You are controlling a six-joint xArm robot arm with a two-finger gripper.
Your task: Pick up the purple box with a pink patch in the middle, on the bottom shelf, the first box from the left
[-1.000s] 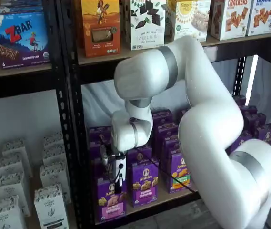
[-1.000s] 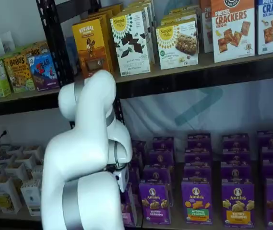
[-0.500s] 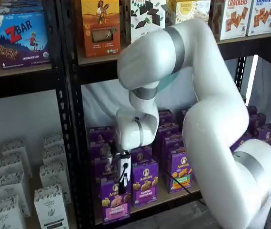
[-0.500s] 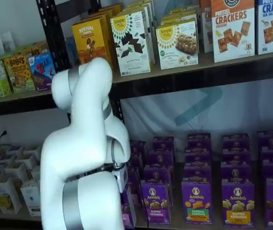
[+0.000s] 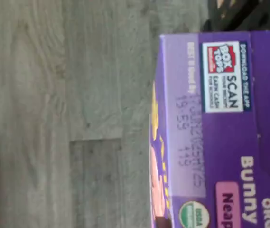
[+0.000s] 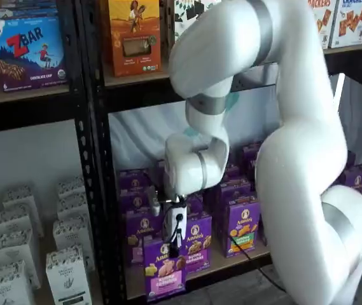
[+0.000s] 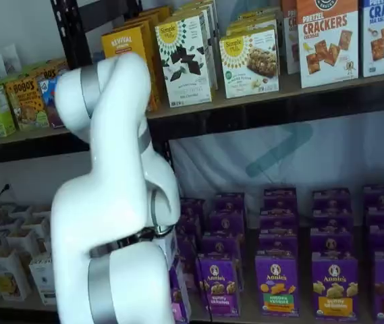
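Tool point(image 6: 175, 244) grips purple box point(image 6: 165, 270) before bottom shelf point(image 6: 231, 260).

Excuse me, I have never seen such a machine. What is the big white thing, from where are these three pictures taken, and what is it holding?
The big white thing is a robot arm. At its end hangs a gripper with two black fingers. Two fixed cameras face the shelves from the front. The third sits on the arm's wrist and looks down, so its picture appears turned sideways. In a shelf view the fingers are closed on the top of the purple box, an Annie's snack box with a pink band. It now hangs forward of its row, in front of the bottom shelf. The wrist view shows that box's top above grey floor.
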